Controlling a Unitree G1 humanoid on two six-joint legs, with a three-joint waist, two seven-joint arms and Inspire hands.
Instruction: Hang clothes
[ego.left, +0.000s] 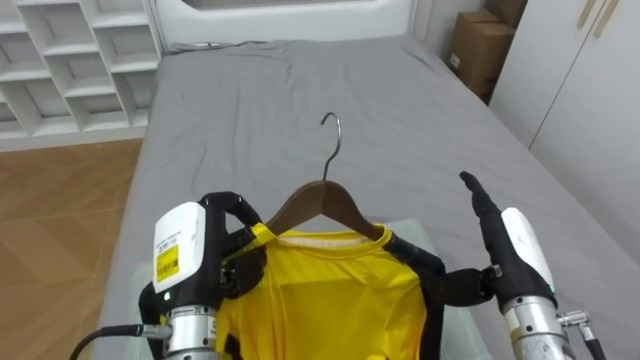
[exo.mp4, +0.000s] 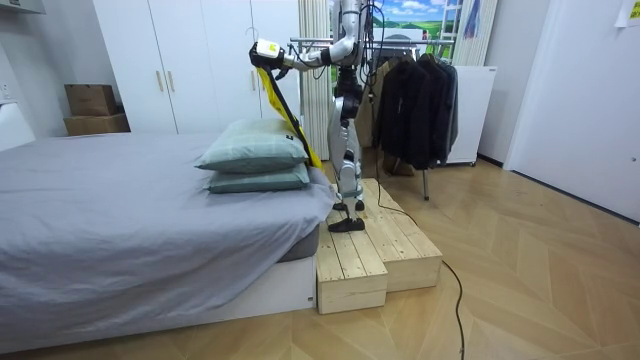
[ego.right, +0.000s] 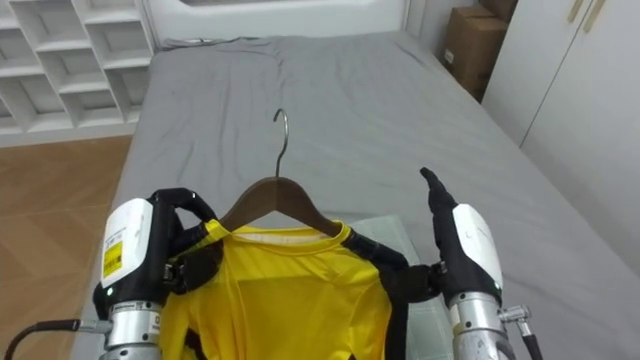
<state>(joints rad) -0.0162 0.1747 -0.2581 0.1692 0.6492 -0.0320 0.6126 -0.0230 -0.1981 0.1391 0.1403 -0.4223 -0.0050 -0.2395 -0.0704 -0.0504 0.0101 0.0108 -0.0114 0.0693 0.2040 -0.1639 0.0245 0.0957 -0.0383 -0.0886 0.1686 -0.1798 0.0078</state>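
A yellow shirt (ego.left: 330, 300) with black sleeves hangs on a wooden hanger (ego.left: 320, 200), whose metal hook (ego.left: 332, 125) points up and away from me. My left hand (ego.left: 225, 240) is curled round the hanger's left end and the shirt's shoulder. At the shirt's right shoulder is my right hand (ego.left: 492, 232), fingers straight and pointing up, its thumb side against the black sleeve. In the room view I stand on a wooden platform (exo.mp4: 375, 250) beside the bed and hold the shirt (exo.mp4: 283, 100) high over the pillows (exo.mp4: 255, 155).
The grey bed (ego.left: 300, 90) stretches ahead below the shirt. A clothes rack (exo.mp4: 410, 100) with dark garments stands behind me. White shelving (ego.left: 70, 60) is at the far left, with a cardboard box (ego.left: 480, 45) and white wardrobe doors (ego.left: 580, 90) at the right.
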